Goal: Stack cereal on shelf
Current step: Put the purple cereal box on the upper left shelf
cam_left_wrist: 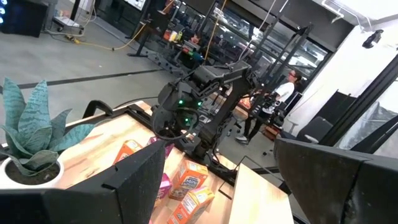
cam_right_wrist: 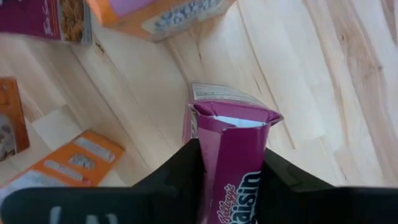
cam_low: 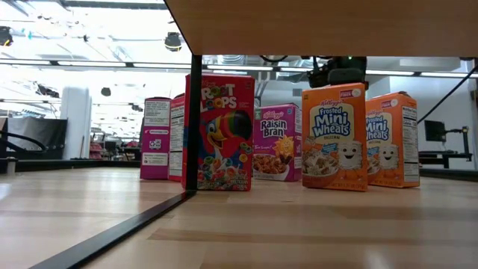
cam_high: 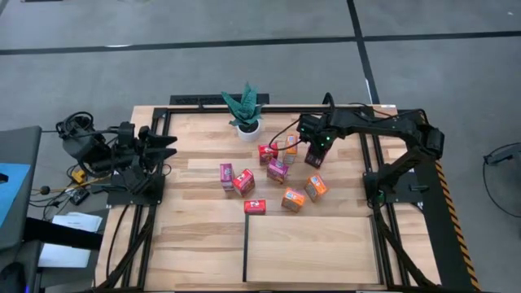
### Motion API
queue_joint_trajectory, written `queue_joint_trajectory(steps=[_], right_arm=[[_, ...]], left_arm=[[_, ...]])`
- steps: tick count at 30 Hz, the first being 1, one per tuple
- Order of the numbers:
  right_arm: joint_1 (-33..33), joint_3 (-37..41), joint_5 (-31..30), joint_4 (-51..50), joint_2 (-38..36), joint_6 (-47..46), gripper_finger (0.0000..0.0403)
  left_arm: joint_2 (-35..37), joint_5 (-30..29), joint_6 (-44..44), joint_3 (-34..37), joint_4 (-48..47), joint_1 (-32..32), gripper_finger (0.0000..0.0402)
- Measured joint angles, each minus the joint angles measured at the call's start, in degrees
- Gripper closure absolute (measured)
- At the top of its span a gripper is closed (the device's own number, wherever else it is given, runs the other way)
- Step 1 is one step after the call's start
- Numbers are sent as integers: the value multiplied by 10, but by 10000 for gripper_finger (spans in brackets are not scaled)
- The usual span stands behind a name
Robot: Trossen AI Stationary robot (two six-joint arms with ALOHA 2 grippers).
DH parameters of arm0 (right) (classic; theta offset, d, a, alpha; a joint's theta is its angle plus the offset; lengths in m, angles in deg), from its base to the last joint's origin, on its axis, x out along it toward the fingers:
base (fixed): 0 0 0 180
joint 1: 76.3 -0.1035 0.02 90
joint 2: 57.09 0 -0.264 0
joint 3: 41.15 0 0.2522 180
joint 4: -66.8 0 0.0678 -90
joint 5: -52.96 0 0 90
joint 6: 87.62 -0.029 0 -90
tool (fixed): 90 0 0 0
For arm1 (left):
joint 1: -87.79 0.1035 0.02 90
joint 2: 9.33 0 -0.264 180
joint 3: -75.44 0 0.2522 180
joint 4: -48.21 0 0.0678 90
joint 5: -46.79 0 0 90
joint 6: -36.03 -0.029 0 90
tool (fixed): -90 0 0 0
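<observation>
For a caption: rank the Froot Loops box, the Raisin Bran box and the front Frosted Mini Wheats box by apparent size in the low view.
1. Froot Loops box, nearest the camera
2. Frosted Mini Wheats box
3. Raisin Bran box, farther back

Distance inflates the differences.

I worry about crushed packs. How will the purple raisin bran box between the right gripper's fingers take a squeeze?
The purple box is thin cardboard, and its top flap already looks dented, so it probably buckles under a hard pinch. It seems light for its size. Tall and narrow, it would likely tip if set down crooked.
</observation>
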Motion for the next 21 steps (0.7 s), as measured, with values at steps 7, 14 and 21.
queue_joint_trajectory(steps=[7,14,21], right_arm=[[-13,-100,0,-72,0,7,265],[-80,-253,0,-147,0,-2,263],[-192,-398,-17,-159,0,-51,270]], left_arm=[[0,0,0,0,0,0,111],[0,0,1,0,0,0,111],[0,0,0,0,0,0,111]])
